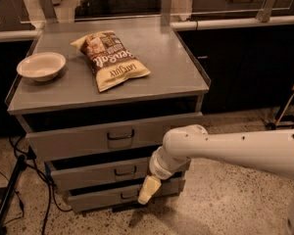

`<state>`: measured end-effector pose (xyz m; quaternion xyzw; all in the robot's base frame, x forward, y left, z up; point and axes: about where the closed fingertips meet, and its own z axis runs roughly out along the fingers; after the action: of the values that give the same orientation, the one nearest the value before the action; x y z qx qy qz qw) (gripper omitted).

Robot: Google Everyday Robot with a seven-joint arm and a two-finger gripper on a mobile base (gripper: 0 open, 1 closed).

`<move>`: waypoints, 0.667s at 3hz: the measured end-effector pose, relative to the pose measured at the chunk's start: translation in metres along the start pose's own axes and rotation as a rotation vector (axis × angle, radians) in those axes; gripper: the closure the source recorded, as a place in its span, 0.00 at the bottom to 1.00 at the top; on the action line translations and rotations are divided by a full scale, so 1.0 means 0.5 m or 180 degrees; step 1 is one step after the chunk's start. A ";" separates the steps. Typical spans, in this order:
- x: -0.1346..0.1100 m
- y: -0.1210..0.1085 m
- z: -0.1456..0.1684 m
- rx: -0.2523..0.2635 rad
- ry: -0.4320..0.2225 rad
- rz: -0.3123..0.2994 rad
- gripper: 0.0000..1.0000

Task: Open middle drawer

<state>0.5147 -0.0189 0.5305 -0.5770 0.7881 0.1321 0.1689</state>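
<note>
The middle drawer [95,174] is a low grey metal front with a small dark loop handle [124,171] at its centre, set in a grey cabinet. A dark gap shows above its front. My gripper [148,190] is cream coloured and points down and left. It hangs just right of and below the handle, over the right part of the lowest drawer front [105,198]. It is not on the handle. My white arm [225,148] reaches in from the right and hides the right end of the middle drawer.
The taller top drawer [78,141] has a bigger handle. On the cabinet top [171,67] lie a chip bag [110,58] and a white bowl [41,65]. Dark cables and a pole [10,195] are at the lower left. Speckled floor lies in front.
</note>
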 end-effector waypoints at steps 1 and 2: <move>0.000 0.000 0.000 0.0000 0.0000 0.0000 0.00; -0.003 0.002 0.018 -0.0031 -0.0027 -0.0064 0.00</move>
<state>0.5153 -0.0140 0.5230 -0.5851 0.7809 0.1367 0.1709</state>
